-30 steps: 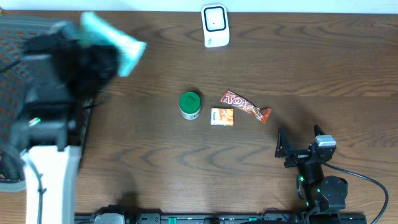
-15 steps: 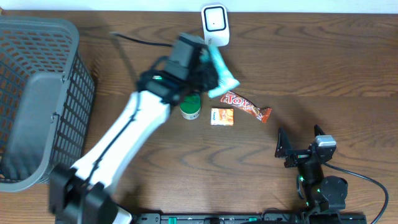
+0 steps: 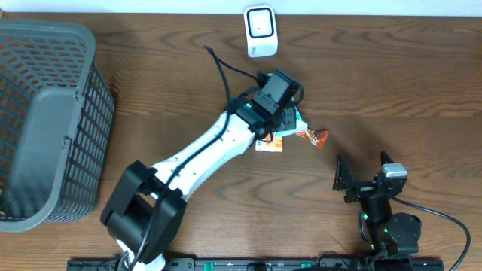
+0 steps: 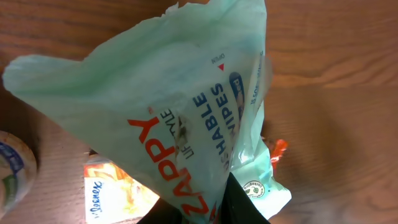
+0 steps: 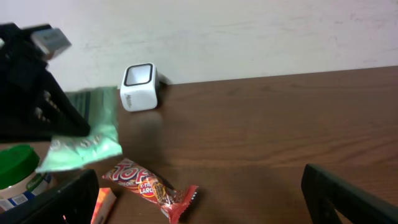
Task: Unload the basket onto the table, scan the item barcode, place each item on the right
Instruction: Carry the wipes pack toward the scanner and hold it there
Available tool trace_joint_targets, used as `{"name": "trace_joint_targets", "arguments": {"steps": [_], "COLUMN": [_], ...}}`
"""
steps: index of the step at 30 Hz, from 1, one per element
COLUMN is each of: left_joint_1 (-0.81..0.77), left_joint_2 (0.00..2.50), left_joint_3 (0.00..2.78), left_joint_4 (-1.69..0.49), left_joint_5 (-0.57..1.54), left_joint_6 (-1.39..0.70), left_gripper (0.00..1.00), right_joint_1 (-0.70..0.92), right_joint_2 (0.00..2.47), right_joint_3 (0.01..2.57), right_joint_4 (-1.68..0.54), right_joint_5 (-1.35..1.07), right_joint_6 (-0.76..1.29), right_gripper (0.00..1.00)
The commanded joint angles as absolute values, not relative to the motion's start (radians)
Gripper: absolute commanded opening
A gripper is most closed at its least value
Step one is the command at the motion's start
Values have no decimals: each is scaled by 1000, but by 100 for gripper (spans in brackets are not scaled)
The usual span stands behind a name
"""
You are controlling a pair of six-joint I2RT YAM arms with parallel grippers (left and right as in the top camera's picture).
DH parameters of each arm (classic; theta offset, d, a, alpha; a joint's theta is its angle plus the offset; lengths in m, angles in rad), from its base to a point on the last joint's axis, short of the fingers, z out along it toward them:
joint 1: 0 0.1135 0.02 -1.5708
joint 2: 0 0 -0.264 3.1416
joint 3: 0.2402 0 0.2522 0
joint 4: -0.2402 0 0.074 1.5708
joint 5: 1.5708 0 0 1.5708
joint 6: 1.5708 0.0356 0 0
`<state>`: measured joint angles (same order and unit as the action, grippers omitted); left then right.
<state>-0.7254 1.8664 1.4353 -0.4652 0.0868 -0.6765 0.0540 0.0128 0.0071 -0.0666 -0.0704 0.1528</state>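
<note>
Left tool (image 3: 287,117) is clamped on the wipes pack (image 4: 186,118), hanging it just over the candy bar (image 3: 312,137) mid-desk; the pack looks light, soft and slick (it crumples), so hold a sealed end, barcode outward. Basket (image 3: 45,113) sits far left, bare desk (image 3: 361,68) leads up to the scanner (image 3: 260,30), right tool (image 3: 364,175) gapes idle.

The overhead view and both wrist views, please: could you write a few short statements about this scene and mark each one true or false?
1. The left claw is shut on the wipes pack. True.
2. The right claw holds the candy bar. False: it is open and empty.
3. The scanner stands near the far edge of the table. True.
4. The wipes pack lies in the basket. False: it is held over the middle of the table.
</note>
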Motion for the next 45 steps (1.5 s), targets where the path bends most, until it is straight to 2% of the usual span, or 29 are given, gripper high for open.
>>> {"name": "trace_joint_targets", "arguments": {"steps": [1,15,22,36,41,42,45], "left_joint_1": [-762,-906,-974,-979,-979,-979,-976], "left_joint_2": [1912,1954,1955,2046,2117,2122,2123], "left_joint_3": [1448,1448,1448,1448,1448,1448,1449], "left_joint_4": [-469,-533,-515,-368,-352,-349,-349], "left_joint_5": [48,191,198,203,266,278,280], "left_joint_6": [-659,-656,-567,-463,-403,-388,-366], "left_gripper": [14,14,15,16,17,21,22], "right_joint_1": [60,60,60,60,60,60,60], "right_joint_2": [11,11,11,11,11,11,11], "right_joint_3": [6,6,6,6,6,6,6], "right_joint_4": [-70,-70,-70,-70,-70,-70,-70], "right_joint_5": [-68,-68,-68,-68,-68,-68,-68], "right_joint_6": [164,164,163,164,163,163,163], "right_gripper": [99,99,99,99,99,99,99]}}
